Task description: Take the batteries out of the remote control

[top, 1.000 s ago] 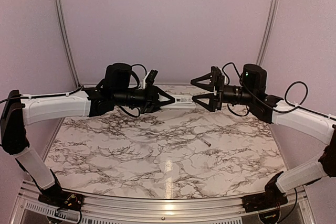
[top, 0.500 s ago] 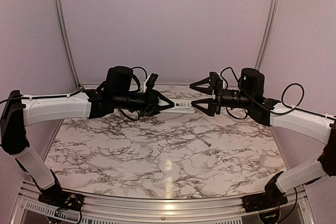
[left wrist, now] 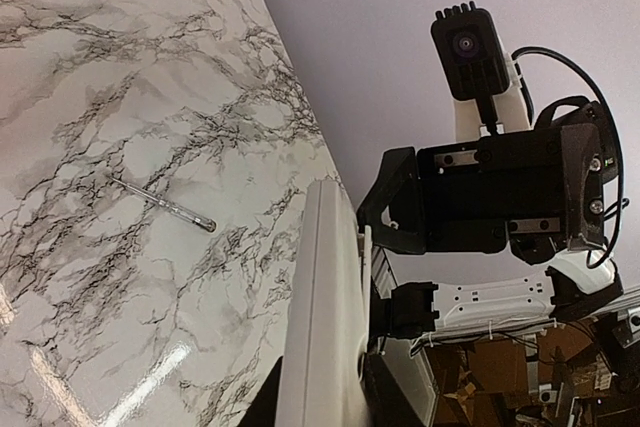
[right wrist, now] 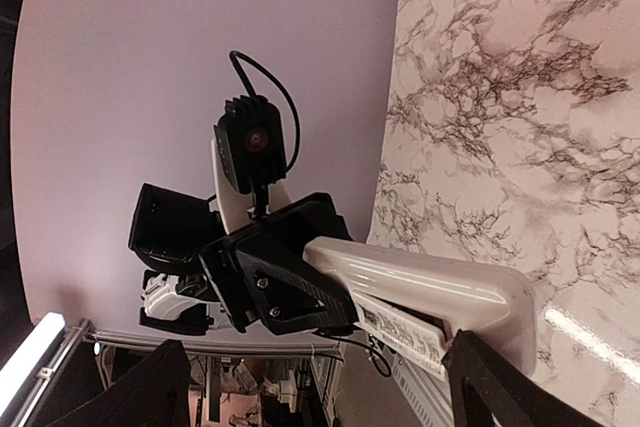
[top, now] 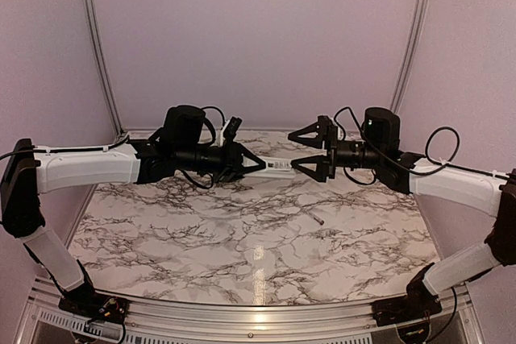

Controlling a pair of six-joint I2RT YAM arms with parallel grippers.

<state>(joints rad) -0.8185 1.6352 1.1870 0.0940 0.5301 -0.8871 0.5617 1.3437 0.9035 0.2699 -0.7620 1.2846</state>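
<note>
Remote control point(top: 278, 166), top view: a slim white bar held level in the air above the far edge of the surface point(top: 242, 235), about midway between the far corners.
Left pincer point(top: 256, 164), top view: clenched on the left end of the bar, with its arm reaching in from the left edge.
Right pincer point(top: 297, 151), top view: released, with its fingers spread wide and facing the left one. The free end of the bar sits just beside its lower fingertip; whether they touch cannot be told.
Grey rod point(top: 317, 218), top view: thin, lying flat on the marbled surface right of the middle, well apart from both arms.
Remote control, left wrist view: seen edge-on, rising from the bottom of the picture out of the clenched fingers, with the surface and the rod off to its left.
Right pincer, left wrist view: black, fingers parted, just beyond the far end of the bar.
Remote control, right wrist view: the white end points toward the camera at the tip of the right-hand black finger, with a printed label on its underside. The left pincer grips it farther back.
</note>
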